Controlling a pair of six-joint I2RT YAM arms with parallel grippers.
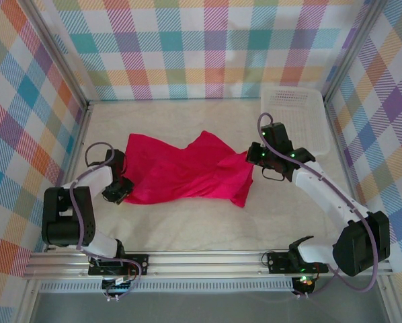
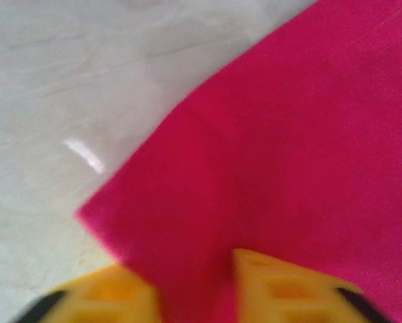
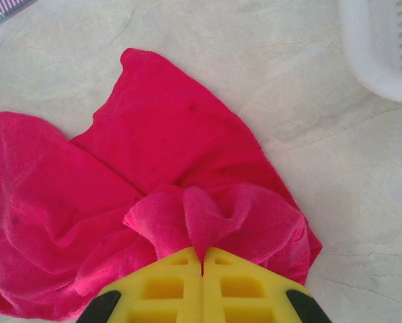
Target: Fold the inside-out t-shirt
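Crimson cloth lies spread over the pale worktop (image 1: pixel 208 222) between the two arms. I judge the step in hand to be drawing the inside-out t-shirt (image 1: pixel 187 171) flat before the first fold.

To do that well, both arms should pull apart evenly and low over the worktop. That way the fabric goes taut without lifting into a sag, and the pull can end once the middle wrinkles flatten.

The right claw (image 3: pixel 202 259) is fully closed, with a bunched wad of fabric pinched at its tips. The hold looks firm, though the gather may leave a crease.

The left claw (image 2: pixel 194 282) has its jaws standing narrow, with a corner of the shirt running between the yellow fingers (image 2: pixel 282 289). That view is blurred, and I cannot tell whether they have clamped. It should be sure of its bite before any pull.

The shirt reaches from the left claw across to the right claw. It is plain, soft and thin. It is rumpled, with folds fanning out from the right claw's pinch and a smoother, flatter corner at the left claw. A white lattice basket (image 1: pixel 295 108) sits beyond the right claw, apart from the cloth.
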